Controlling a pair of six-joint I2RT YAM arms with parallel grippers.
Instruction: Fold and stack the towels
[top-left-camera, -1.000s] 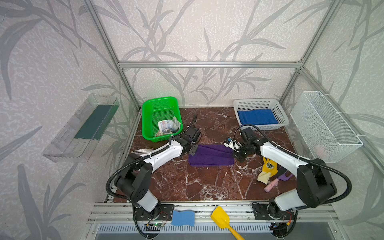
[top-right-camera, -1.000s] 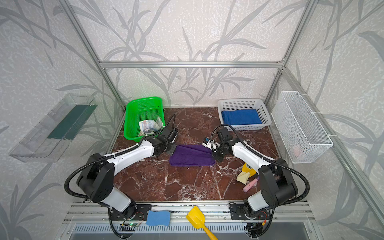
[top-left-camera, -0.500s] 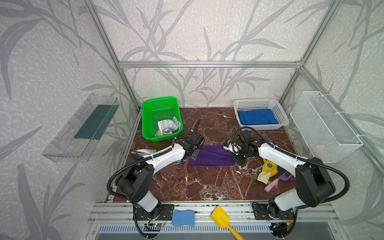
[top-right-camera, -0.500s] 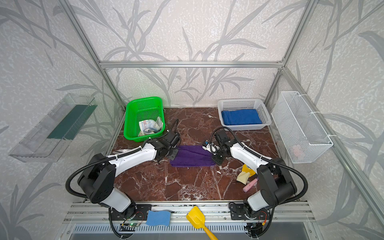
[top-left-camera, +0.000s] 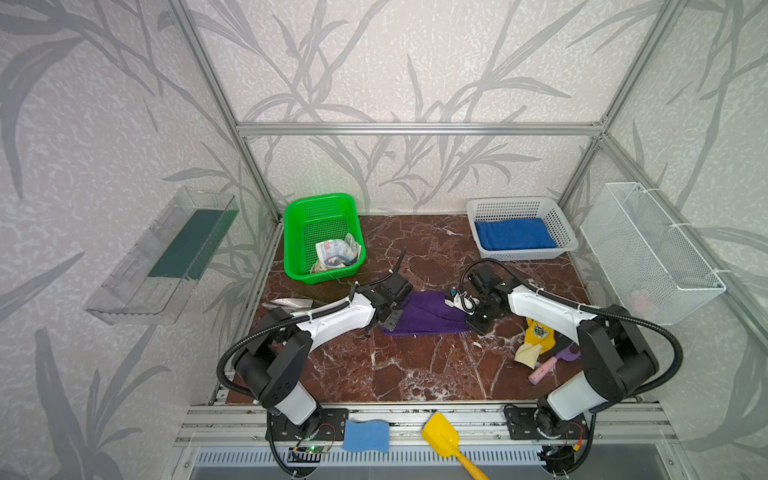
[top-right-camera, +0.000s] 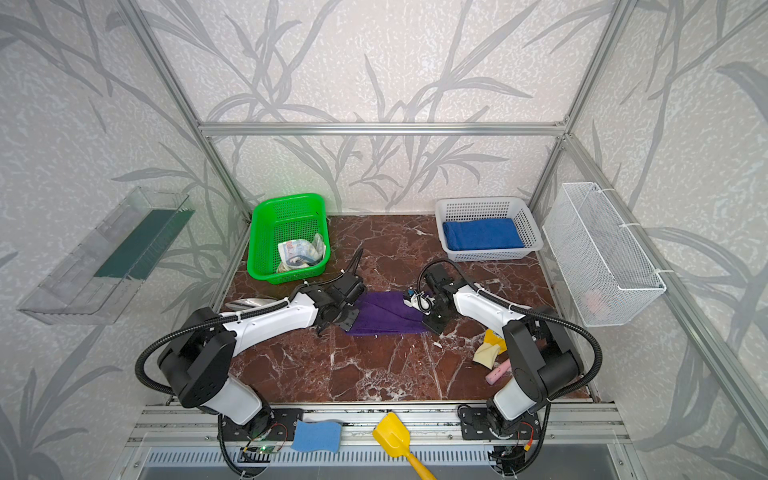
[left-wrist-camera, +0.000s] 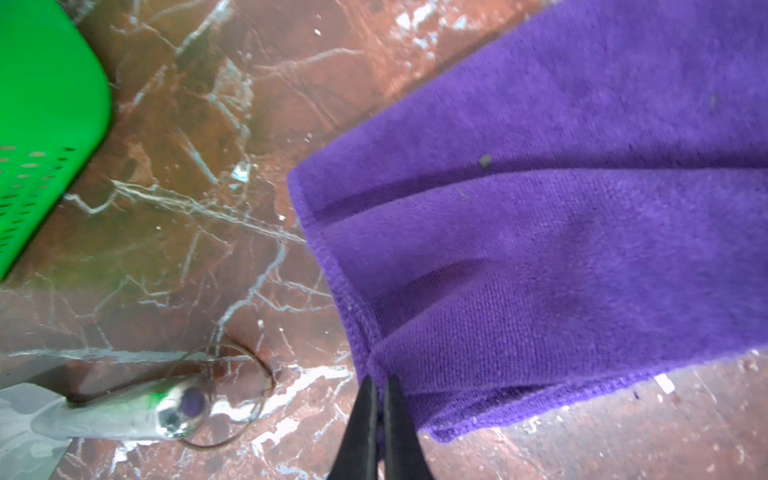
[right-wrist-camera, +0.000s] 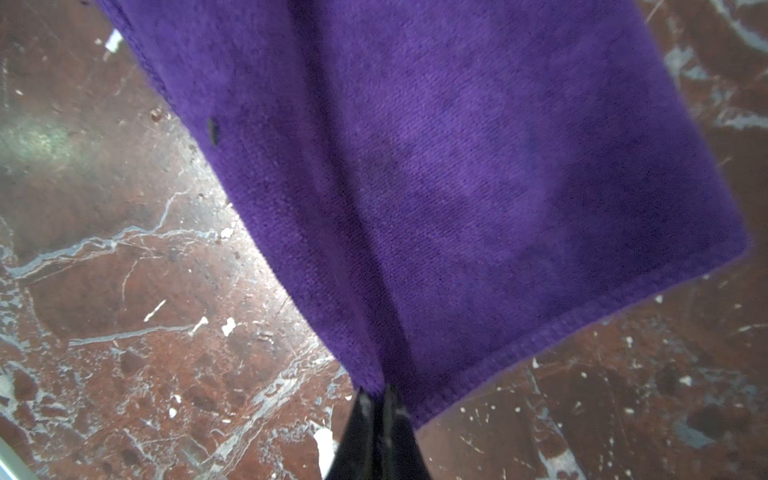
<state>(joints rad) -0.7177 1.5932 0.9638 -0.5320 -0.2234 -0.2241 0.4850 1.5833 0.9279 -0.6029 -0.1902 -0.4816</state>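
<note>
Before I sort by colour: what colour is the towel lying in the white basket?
Plain royal blue; the blue towel shows best in a top view.

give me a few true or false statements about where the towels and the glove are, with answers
1. The blue towel lies in the white basket. True.
2. The printed towel sits crumpled in the green basket. True.
3. The purple towel is stacked on the blue towel. False: it lies on the table, apart from the blue one.
4. The yellow glove is in the green basket. False: it lies on the table by the right arm.
</note>
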